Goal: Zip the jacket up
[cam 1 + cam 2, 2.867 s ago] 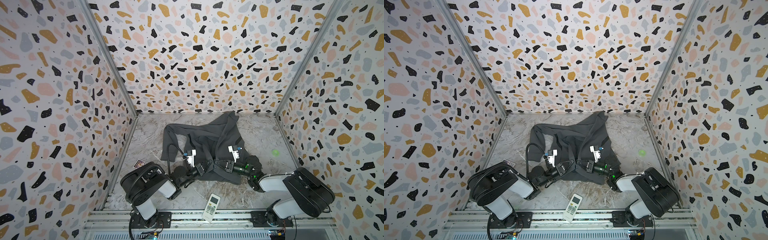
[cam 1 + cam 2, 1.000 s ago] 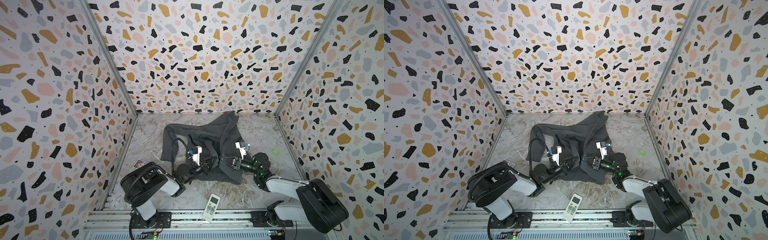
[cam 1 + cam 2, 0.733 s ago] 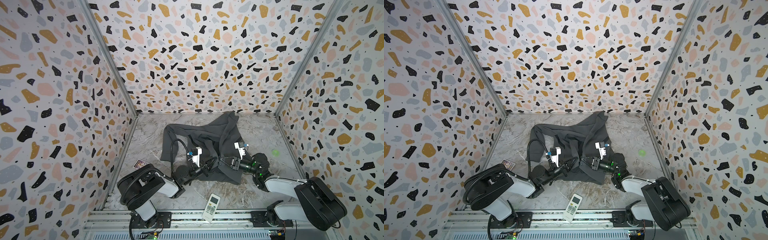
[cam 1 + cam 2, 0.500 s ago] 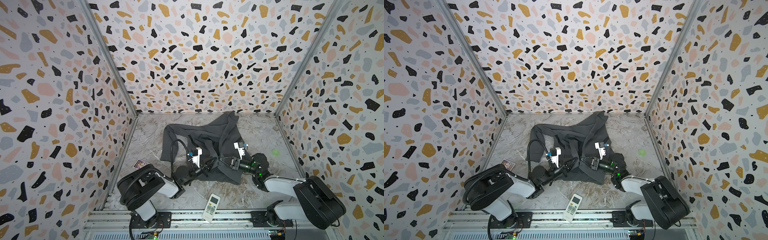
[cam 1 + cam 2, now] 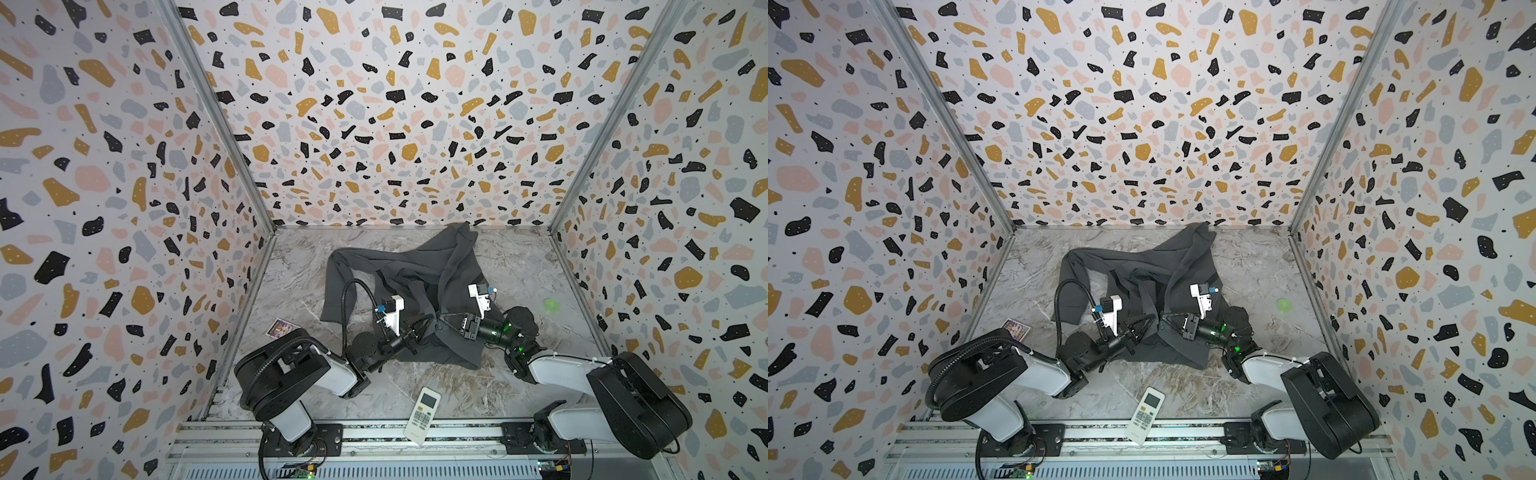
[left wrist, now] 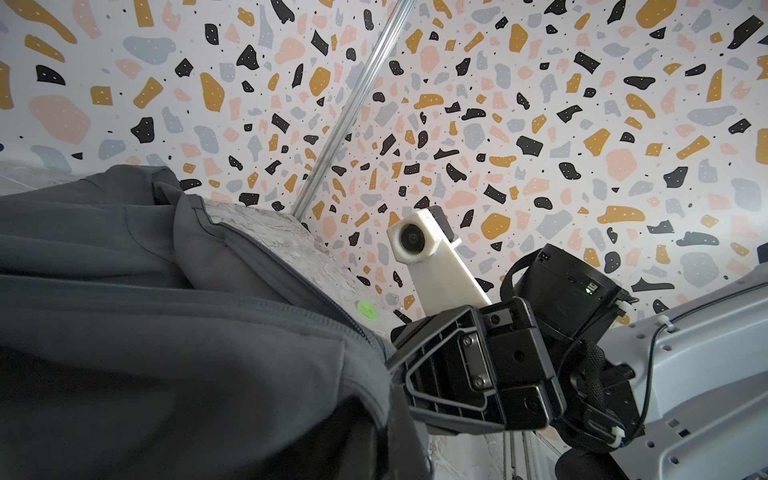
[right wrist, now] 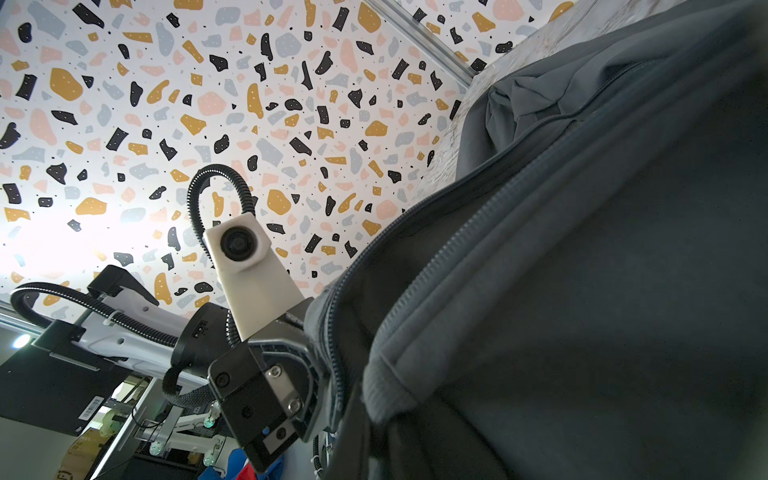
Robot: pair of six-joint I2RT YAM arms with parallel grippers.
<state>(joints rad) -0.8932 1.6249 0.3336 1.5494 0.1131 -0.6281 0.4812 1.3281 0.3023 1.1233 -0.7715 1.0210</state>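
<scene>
Surface: marble-look tabletop (image 5: 519,266). Room: terrazzo walls (image 5: 395,104) on three sides. Grey jacket (image 5: 415,270) crumpled mid-tabletop. Both left gripper (image 5: 428,321) and right gripper (image 5: 444,319) clamped on jacket zip edges. White remote (image 5: 422,415) well clear of jacket, robot side.

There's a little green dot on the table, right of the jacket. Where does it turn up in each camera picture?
Both top views: the green dot lies on the bare table, right of the jacket, near the right wall.
Left wrist view: the green dot sits on the strip of table just past the jacket's zip edge.
Right wrist view: not in it.
Shared landmark: the jacket, seen in all four.
</scene>
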